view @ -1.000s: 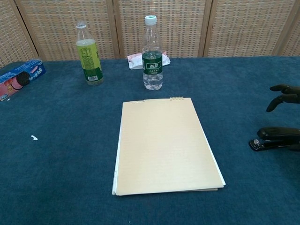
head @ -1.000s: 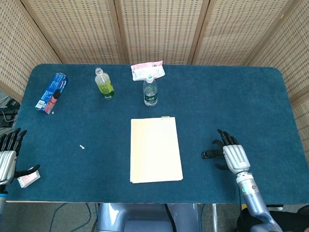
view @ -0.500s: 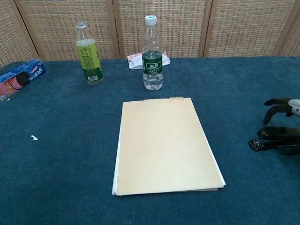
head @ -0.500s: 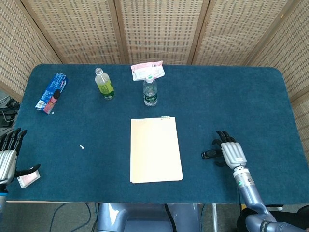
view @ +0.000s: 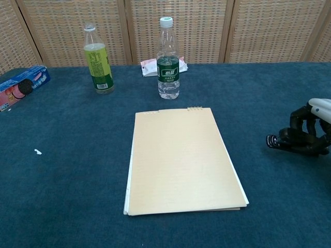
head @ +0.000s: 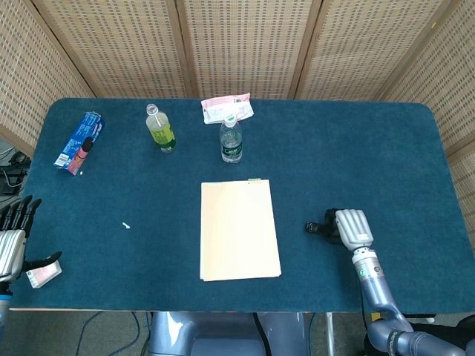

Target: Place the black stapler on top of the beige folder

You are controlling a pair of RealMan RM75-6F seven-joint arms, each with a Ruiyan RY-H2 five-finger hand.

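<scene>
The beige folder (head: 239, 230) (view: 181, 161) lies flat in the middle of the blue table. To its right, my right hand (head: 352, 228) (view: 312, 128) has its fingers curled over the black stapler (head: 315, 228) (view: 283, 142) and grips it. The stapler's front end sticks out towards the folder, a short gap away from the folder's right edge. My left hand (head: 12, 242) hovers above the table's left edge with fingers spread and holds nothing; the chest view does not show it.
At the back stand a yellow-green bottle (head: 160, 130) (view: 98, 59) and a water bottle (head: 231, 140) (view: 168, 59), with a pink-white packet (head: 226, 108) behind. A blue cookie pack (head: 79, 142) (view: 20, 86) lies far left. A small card (head: 43, 276) sits by my left hand.
My right hand has closed over the stapler and moved it a little left, towards the folder. The left hand has not moved.
</scene>
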